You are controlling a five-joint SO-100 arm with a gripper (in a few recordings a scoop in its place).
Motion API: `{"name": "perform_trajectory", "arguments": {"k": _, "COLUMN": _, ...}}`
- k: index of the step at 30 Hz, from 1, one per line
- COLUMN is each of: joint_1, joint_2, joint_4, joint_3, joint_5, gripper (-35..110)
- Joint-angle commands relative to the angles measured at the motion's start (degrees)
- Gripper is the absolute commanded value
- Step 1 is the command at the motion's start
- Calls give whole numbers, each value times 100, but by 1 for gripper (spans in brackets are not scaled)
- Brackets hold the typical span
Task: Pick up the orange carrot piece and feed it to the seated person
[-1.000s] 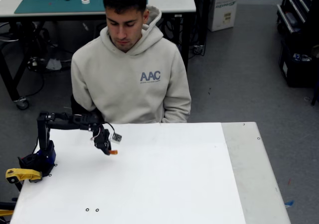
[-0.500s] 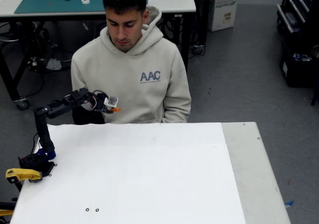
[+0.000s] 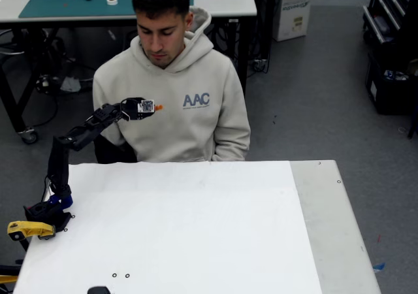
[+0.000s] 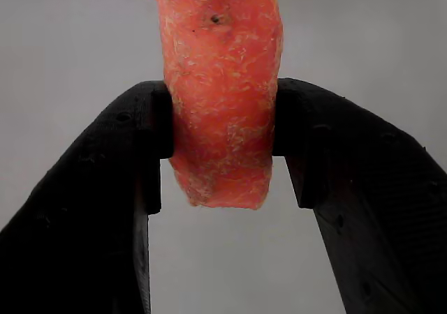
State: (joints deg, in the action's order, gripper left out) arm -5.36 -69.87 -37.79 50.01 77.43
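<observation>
Fixed view. We see the black arm rising from its base at the lower left edge of the white table and reaching up and to the right. Its gripper sits left of centre in the upper half of the frame, in front of the seated person, at chest height and below the chin. The orange carrot piece shows here as a tiny bright-orange stub poking rightward from the gripper tip. The grey hoodie reads "AAC" on the chest, just right of the carrot. A small white tag with dark marks sits on the gripper; we cannot read it. A yellow plastic clamp piece lies at the lower left beside the arm's base. Compared with half a second earlier, the gripper is higher, having risen from the person's lower torso to the chest.

Wrist view. The carrot piece is a stubby, rough-surfaced orange-red stick with pale flecks, running from top centre to mid-frame. The two black fingers press against its left and right sides, gripping it firmly, its lower end protruding below the pads.
</observation>
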Motion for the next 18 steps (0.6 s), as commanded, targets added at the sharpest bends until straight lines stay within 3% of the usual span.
{"name": "perform_trajectory", "arguments": {"k": 1, "joint_1": -325, "joint_2": -97, "joint_4": 185, "joint_3": -1107, "joint_5": 483, "gripper": -2}}
{"name": "perform_trajectory", "arguments": {"k": 18, "joint_1": -545, "joint_2": 369, "joint_4": 255, "joint_3": -3059, "joint_5": 1863, "gripper": -2}}
